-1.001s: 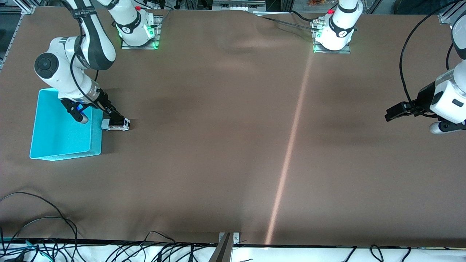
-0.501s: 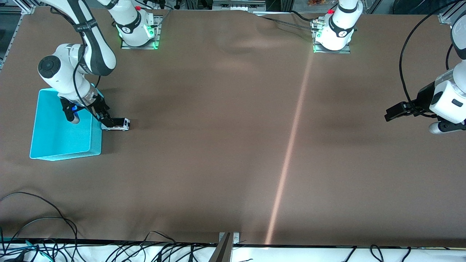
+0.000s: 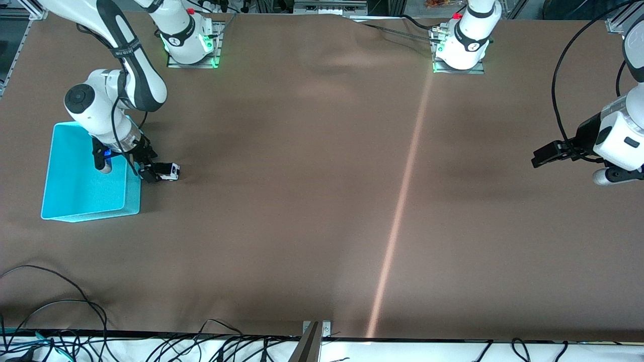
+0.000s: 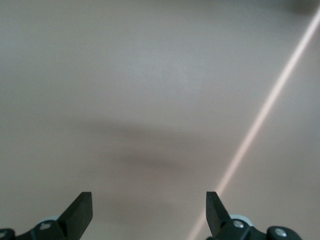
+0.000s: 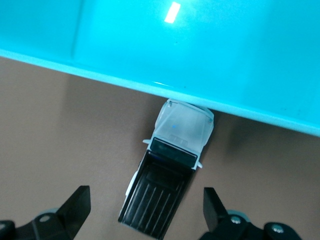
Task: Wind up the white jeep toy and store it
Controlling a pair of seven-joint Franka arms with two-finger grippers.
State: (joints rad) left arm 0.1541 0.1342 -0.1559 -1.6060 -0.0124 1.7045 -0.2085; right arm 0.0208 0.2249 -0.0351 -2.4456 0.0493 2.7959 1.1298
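The white jeep toy (image 3: 170, 172) stands on the brown table, its white hood against the outer wall of the turquoise bin (image 3: 132, 197). My right gripper (image 3: 147, 171) hangs low over the end of the toy beside the bin. In the right wrist view the gripper (image 5: 145, 201) is open, and the jeep's (image 5: 172, 165) black roof lies between the fingers without touching them; the bin (image 5: 210, 55) fills the area past the hood. My left gripper (image 3: 541, 158) waits open over bare table at the left arm's end, and the left wrist view shows nothing between its fingers (image 4: 80, 210).
Loose black cables (image 3: 60, 301) lie along the table edge nearest the front camera. A pale streak of light (image 3: 397, 216) runs across the brown cover. The two arm bases (image 3: 188, 42) stand on the edge farthest from that camera.
The right arm's wrist has swung and shifted toward the middle of the table, turning its gripper over the jeep. The jeep and the left arm have not moved.
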